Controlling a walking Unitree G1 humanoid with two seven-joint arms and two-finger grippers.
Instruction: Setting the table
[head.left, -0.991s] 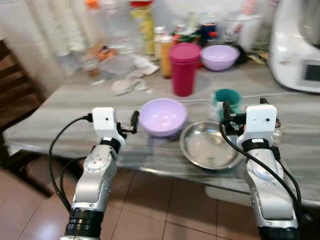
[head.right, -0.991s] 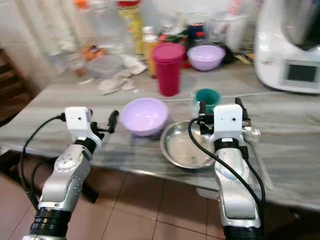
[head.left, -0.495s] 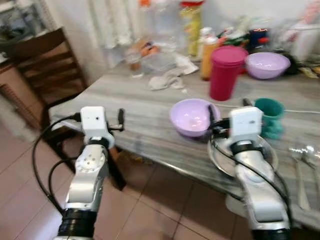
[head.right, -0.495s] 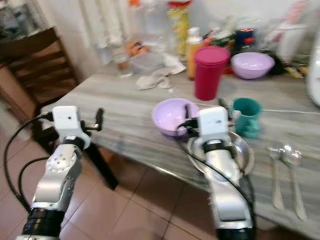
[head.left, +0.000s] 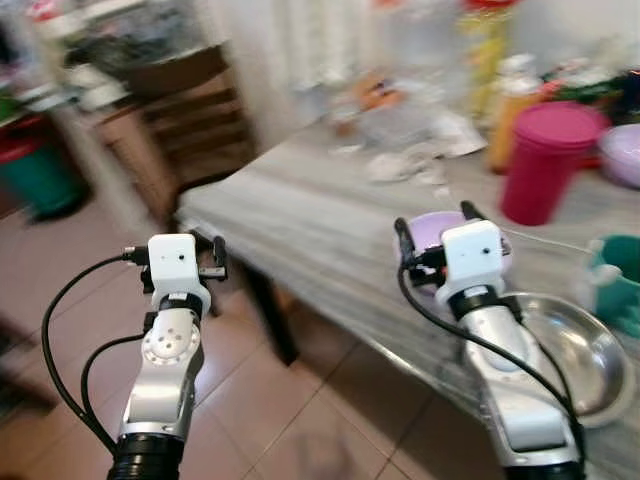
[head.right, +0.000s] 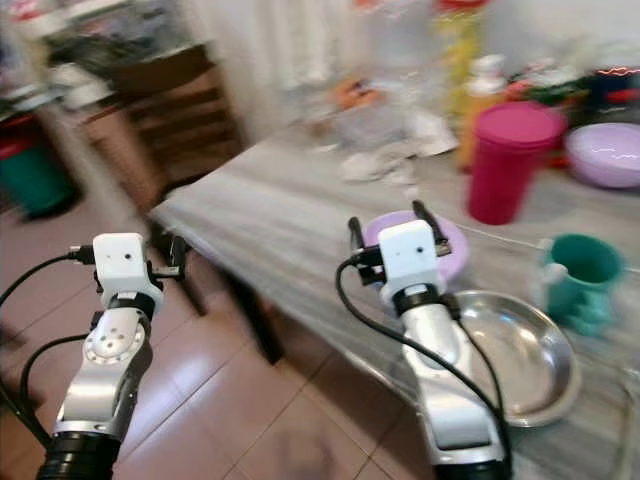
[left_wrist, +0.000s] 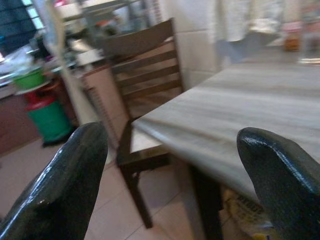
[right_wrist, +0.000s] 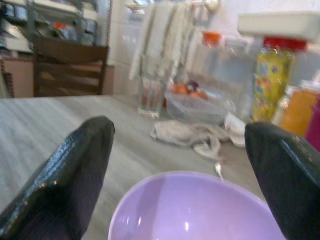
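The right gripper (right_wrist: 180, 165) hangs with its two black fingers spread wide and nothing between them, just short of the lilac bowl (right_wrist: 197, 207). Against the frame half a second ago, the whole picture has swung toward the robot's left, so this is the camera turning: the table (head.left: 300, 225) corner and the wooden chair (left_wrist: 145, 65) now sit mid-view, while the magenta tumbler (head.left: 545, 160) and teal mug (head.right: 583, 270) have slid toward the right edge. The gripper has also moved, and is now over the near edge of the bowl. The bowl stands on the grey streaked tabletop directly ahead of the fingers, its rim between and below them, not touched. It is a smooth, shallow, pale purple plastic bowl, upright and with nothing visible inside, beside the steel plate (head.right: 520, 350) on the robot's right. The left gripper (left_wrist: 175, 170) is also open and holds nothing, off the table's corner over the tiled floor (head.left: 300, 420), facing the chair.
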